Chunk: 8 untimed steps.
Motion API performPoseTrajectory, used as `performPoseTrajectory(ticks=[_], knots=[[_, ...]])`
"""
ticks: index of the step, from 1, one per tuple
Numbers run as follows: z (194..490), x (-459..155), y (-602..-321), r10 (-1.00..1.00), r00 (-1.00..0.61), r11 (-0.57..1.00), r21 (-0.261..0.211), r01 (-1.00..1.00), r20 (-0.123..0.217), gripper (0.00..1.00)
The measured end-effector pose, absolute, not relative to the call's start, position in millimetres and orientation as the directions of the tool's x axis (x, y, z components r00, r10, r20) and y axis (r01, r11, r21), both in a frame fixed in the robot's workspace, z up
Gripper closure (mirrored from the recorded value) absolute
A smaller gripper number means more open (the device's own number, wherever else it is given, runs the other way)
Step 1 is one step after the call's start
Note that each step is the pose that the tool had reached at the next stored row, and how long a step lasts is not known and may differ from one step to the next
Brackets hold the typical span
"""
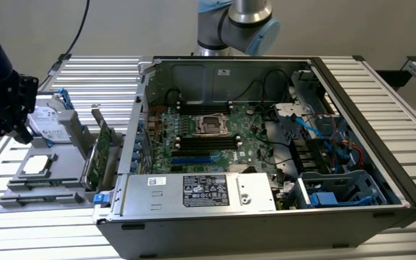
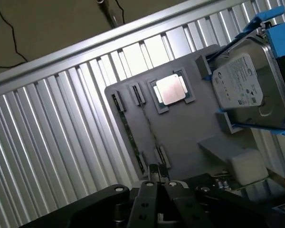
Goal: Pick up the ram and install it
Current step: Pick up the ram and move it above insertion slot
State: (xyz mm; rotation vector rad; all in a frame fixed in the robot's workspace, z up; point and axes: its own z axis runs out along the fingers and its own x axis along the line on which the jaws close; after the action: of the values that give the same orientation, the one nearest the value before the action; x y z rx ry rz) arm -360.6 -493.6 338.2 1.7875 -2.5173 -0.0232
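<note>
While the gripper [image 2: 157, 184] hangs over the grey holder [image 2: 190, 137] at the exterior view's left, well apart from the case [image 1: 403, 179], the ram [image 2: 129, 137] looks to be the thin dark strip on edge in a holder slot. It sits just ahead of the tool and is not yet lifted (a judgement, the strip being so slim). The tool is pressed together.

A descent slightly off the strip's line could land on the slot's end clips or push the ram aslant. A hold off its middle could let it tip.

The drive [image 2: 247, 88] stands tall beside the slots, and the card [image 1: 103, 149] rises on the holder's side towards the case, with the case's near wall beyond it. Above the holder the room is open.
</note>
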Motion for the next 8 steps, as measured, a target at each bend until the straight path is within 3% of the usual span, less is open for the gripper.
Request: performPoseTrajectory(ticks=[8], knots=[[338.0,-360.6,-493.7,-0.981,-0.188,0.190,0.044,-0.981,0.035,0.89]])
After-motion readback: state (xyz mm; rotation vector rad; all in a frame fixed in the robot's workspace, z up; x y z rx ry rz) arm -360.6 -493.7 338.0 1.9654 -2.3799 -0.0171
